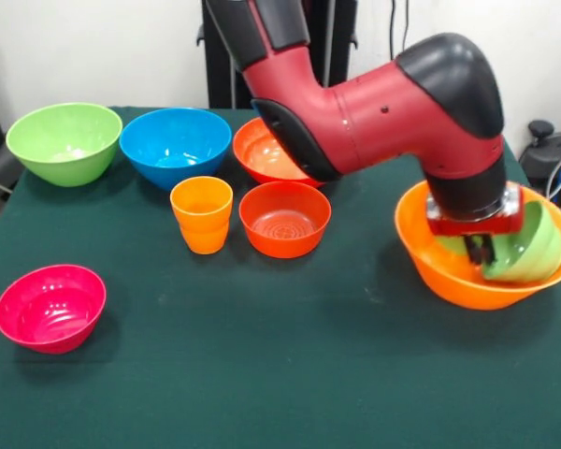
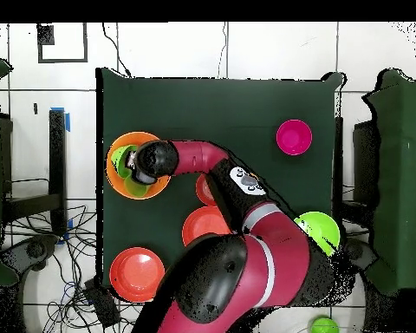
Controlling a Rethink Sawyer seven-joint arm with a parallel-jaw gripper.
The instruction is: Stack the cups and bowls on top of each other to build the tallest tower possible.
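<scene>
The largest orange bowl [image 1: 449,276] [image 2: 114,179] stands at the table's right in the front view. A small green bowl [image 1: 535,248] [image 2: 120,158] lies tilted on its side inside it. My gripper [image 1: 479,249] [image 2: 133,166] reaches down into the orange bowl, shut on the green bowl's rim. The orange cup [image 1: 202,213] stands upright mid-table, with a small red-orange bowl [image 1: 284,218] beside it. Both are at least partly hidden under my arm in the overhead view.
A big green bowl [image 1: 64,140] [image 2: 322,228], a blue bowl [image 1: 175,145] and an orange bowl [image 1: 265,152] line the far side. A pink bowl [image 1: 50,307] [image 2: 294,137] sits near the front left. Another red-orange bowl [image 2: 136,273] lies near the base.
</scene>
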